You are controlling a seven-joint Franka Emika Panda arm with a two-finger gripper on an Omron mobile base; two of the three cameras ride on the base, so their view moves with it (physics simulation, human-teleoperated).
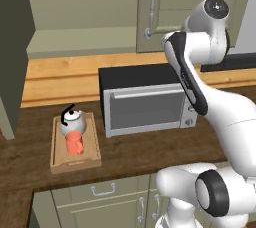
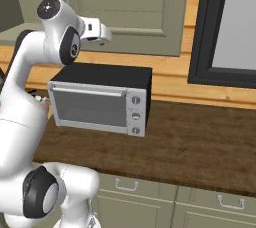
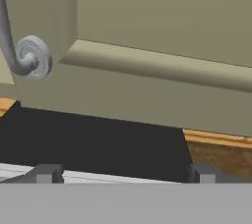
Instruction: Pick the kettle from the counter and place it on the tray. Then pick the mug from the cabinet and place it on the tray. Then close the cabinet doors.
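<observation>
Kettle [image 1: 72, 121] & mug [image 1: 75, 143] on tray [image 1: 59, 158].
My gripper [image 3: 123, 174]: jaws apart, empty, facing cabinet door [image 3: 162, 36]; handle [image 3: 22, 53] at 10 o'clock, microwave [image 3: 93, 137] below.

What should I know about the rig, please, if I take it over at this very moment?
Gripper: jaws open, holding nothing, close in front of the right cabinet door, near the foot of its handle.
Kettle and mug both sit on the tray, on the counter left of the microwave.
Done: both placements.
Left: close the cabinet doors; the left door stands swung open.
</observation>
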